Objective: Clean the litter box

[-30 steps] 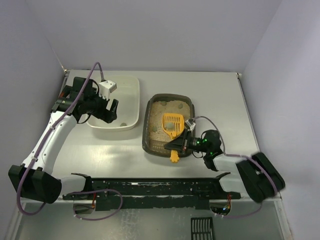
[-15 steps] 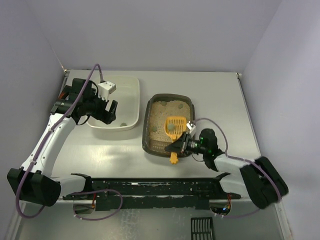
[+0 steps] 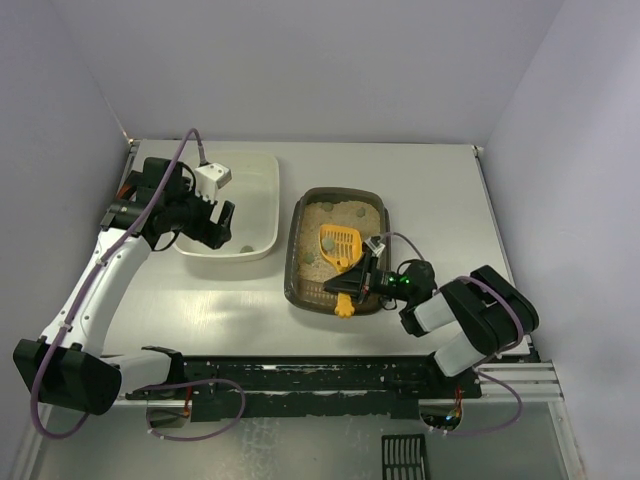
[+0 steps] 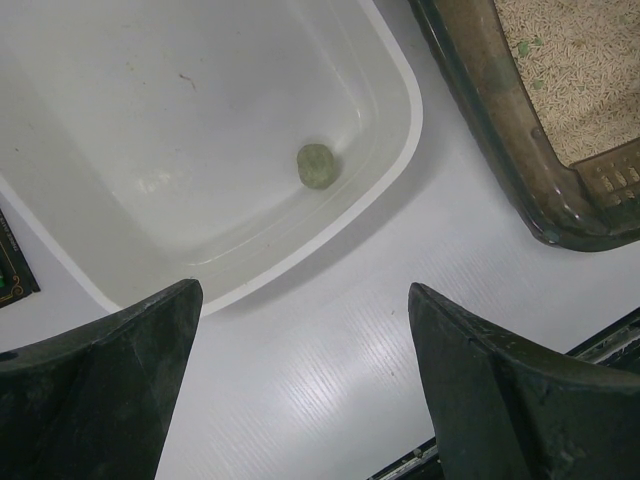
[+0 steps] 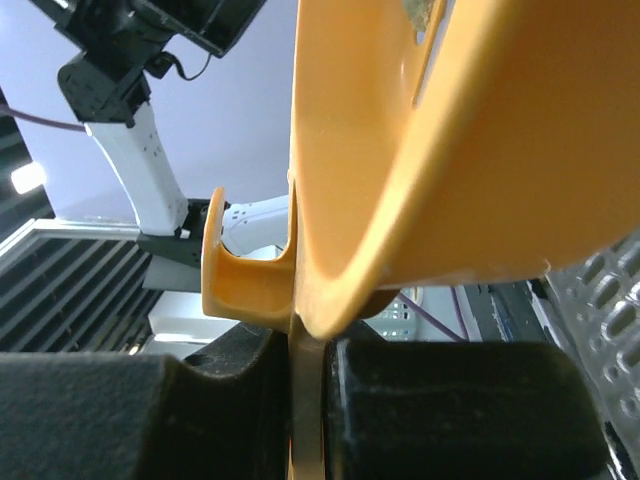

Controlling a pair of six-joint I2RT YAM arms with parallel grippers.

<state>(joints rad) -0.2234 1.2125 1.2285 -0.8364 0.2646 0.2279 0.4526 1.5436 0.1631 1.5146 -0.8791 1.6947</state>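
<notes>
The right hand (image 3: 358, 288) is clamped shut on the flat handle of a yellow litter scoop (image 3: 338, 245). In the right wrist view the two dark fingers (image 5: 130, 420) press the thin orange-yellow handle between them at the right hand (image 5: 305, 400), and the slotted bowl of the scoop (image 5: 450, 150) fills the upper frame. From above, the scoop's head is tilted over the beige litter, with a grey-green clump (image 3: 327, 241) lying in it. Under it lies the litter box (image 3: 297, 215), a dark translucent tray standing on the counter (image 3: 240, 300) near its middle, just right of a cream-white tub (image 3: 262, 175) and apart from it. The left hand (image 3: 222, 222) hangs over the tub's near side with its fingers spread wide and nothing between them. Its wrist view shows the left hand (image 4: 302, 295) above the counter (image 4: 330, 350), the tub (image 4: 395, 90) with one greenish clump (image 4: 318, 165) inside, and a corner of the litter box (image 4: 480, 70).
</notes>
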